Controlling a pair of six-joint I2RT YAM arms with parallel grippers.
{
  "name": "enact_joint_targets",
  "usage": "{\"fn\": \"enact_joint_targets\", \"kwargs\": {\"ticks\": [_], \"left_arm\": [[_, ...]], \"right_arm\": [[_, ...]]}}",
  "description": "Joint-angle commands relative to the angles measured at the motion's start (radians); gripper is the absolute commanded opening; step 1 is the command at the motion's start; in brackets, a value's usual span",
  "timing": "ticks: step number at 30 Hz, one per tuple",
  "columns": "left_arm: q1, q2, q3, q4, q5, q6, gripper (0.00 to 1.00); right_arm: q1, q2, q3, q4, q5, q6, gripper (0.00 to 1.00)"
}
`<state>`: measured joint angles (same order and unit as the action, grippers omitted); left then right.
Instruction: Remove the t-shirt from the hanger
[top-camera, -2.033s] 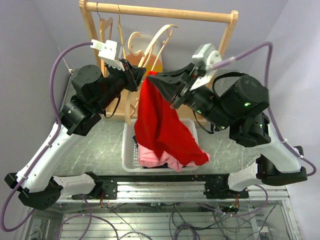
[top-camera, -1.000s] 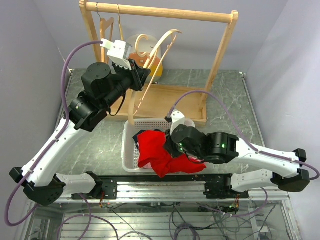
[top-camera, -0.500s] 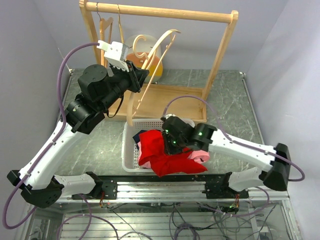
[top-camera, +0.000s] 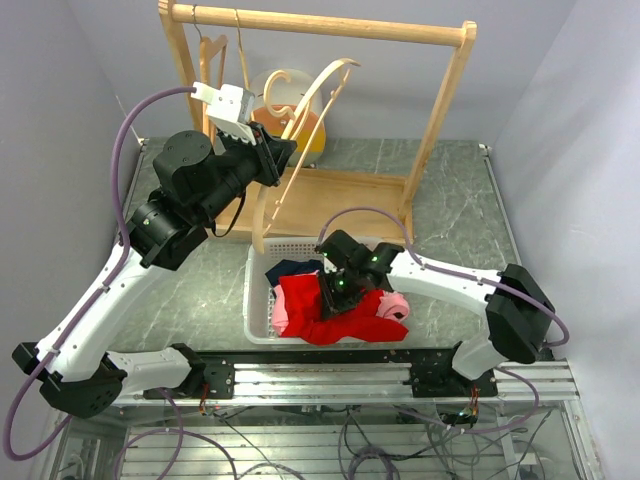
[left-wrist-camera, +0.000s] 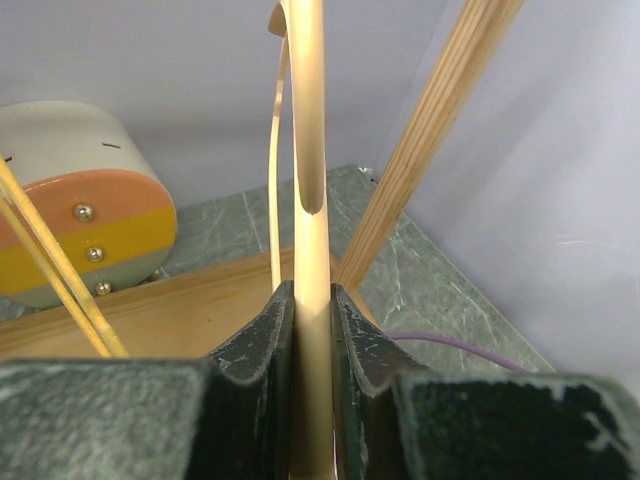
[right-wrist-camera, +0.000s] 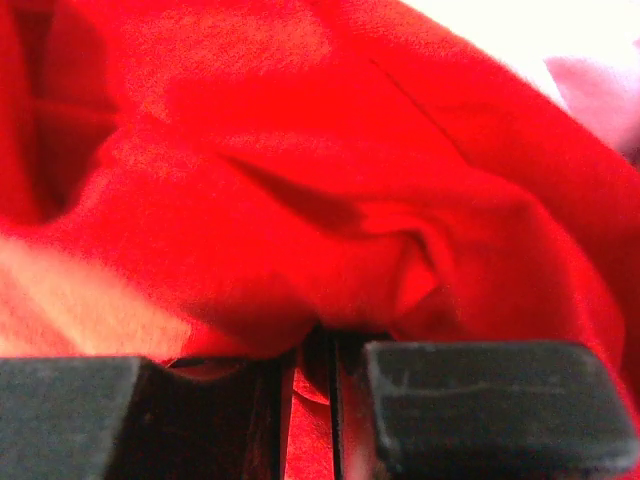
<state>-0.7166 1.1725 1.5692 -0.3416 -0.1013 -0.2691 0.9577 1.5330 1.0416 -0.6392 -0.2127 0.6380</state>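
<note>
The bare wooden hanger leans up toward the rack, and my left gripper is shut on its arm. In the left wrist view the pale hanger bar runs straight up from between the two black fingers of the left gripper. The red t-shirt lies crumpled in the white basket, off the hanger. My right gripper is down on it. In the right wrist view the t-shirt fills the frame, and the right gripper has a fold of red cloth in its narrow gap.
The wooden rack stands at the back on its base board, with another hanger on its rail. An orange, yellow and white object sits behind it. A pink garment and a dark one also lie in the basket.
My right arm has carried the t-shirt down off the hanger into the basket. The left gripper keeps holding the hanger near the rack.
</note>
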Motion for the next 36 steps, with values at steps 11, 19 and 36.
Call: {"fn": "enact_joint_targets", "kwargs": {"ticks": [11,19,36], "left_arm": [[0.003,0.001,0.028,0.056,-0.017,0.025,0.07],[0.002,0.029,0.076,0.045,-0.005,0.033,0.07],[0.003,0.057,0.06,0.044,0.041,0.009,0.07]], "right_arm": [[-0.017,-0.072,0.321,-0.312,0.272,-0.114,0.51],[-0.029,-0.19,0.407,-0.483,0.529,-0.087,0.54],[-0.064,-0.515,0.089,-0.549,0.486,0.112,1.0]]}}
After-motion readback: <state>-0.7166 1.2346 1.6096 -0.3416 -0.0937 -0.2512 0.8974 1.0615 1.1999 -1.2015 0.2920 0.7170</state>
